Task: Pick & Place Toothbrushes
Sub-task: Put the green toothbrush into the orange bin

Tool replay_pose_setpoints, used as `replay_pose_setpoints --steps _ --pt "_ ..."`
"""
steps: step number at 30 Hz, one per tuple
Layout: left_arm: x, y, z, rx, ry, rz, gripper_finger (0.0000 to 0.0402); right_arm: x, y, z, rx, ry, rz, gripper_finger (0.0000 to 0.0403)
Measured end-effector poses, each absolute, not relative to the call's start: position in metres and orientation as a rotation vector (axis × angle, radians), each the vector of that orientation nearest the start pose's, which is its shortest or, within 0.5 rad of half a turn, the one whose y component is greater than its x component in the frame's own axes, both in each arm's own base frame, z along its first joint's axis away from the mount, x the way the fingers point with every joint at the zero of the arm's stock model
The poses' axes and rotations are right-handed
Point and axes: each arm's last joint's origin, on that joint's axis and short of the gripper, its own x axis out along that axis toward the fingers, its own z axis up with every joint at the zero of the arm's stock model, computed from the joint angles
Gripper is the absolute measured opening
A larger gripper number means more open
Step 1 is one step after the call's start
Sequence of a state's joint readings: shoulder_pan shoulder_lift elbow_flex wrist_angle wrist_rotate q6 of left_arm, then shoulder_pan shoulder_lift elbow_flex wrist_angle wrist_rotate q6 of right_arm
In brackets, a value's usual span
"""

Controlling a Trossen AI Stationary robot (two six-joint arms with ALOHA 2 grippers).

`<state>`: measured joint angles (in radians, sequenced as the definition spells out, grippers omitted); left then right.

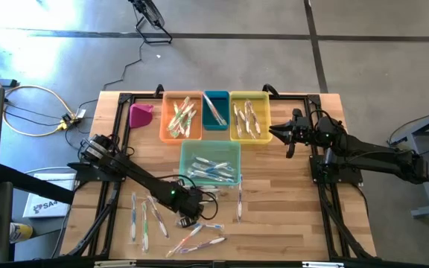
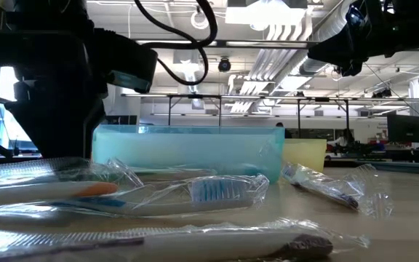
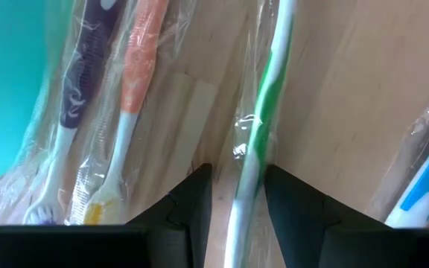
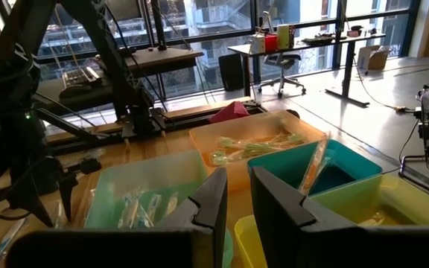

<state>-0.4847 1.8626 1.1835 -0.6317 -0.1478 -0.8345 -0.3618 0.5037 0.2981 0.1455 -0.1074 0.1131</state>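
Several plastic-wrapped toothbrushes (image 1: pixel 199 234) lie flat on the wooden table's near part, and others fill the bins. My left gripper (image 1: pixel 187 216) points down over them, open. In the left wrist view its fingers (image 3: pixel 238 175) stand on either side of a green-and-white toothbrush (image 3: pixel 267 97), which lies along the gap on the wood; I cannot tell whether they touch it. A purple toothbrush (image 3: pixel 77 89) and an orange one (image 3: pixel 136 67) lie beside it, and a blue one (image 3: pixel 423 201) lies on the other side. My right gripper (image 1: pixel 275 132) waits level by the yellow bin (image 1: pixel 249 115), with a narrow empty gap (image 4: pixel 238 182).
Orange (image 1: pixel 181 115), teal (image 1: pixel 216 110) and yellow bins stand in a row at the far edge, and a pale turquoise bin (image 1: pixel 211 162) with toothbrushes stands mid-table, just beyond my left gripper. A pink object (image 1: pixel 141 113) lies at the far left. Bare wood shows at the right.
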Motion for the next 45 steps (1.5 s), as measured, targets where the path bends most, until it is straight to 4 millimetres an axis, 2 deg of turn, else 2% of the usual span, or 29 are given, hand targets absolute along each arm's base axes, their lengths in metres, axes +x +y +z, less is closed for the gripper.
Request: replay_pose_setpoints --steps 9,20,27,35,45 --pt "0.311 -0.159 0.156 -0.315 1.26 0.241 0.011 0.129 -0.046 0.234 0.127 0.044 -0.257 0.0055" --pt "0.311 -0.16 0.156 -0.337 1.277 0.22 0.0014 0.129 -0.046 0.234 0.127 0.044 -0.257 0.0055" --pt "0.31 -0.16 0.159 -0.334 1.287 0.181 0.0018 0.129 -0.046 0.234 0.127 0.045 -0.257 0.0055" --pt "0.305 -0.159 0.184 -0.357 1.242 0.104 0.0022 0.129 -0.045 0.233 0.128 0.051 -0.253 0.0055" --pt "0.301 -0.154 0.231 -0.298 1.093 0.042 0.0022 0.129 -0.045 0.233 0.128 0.05 -0.256 0.0055"
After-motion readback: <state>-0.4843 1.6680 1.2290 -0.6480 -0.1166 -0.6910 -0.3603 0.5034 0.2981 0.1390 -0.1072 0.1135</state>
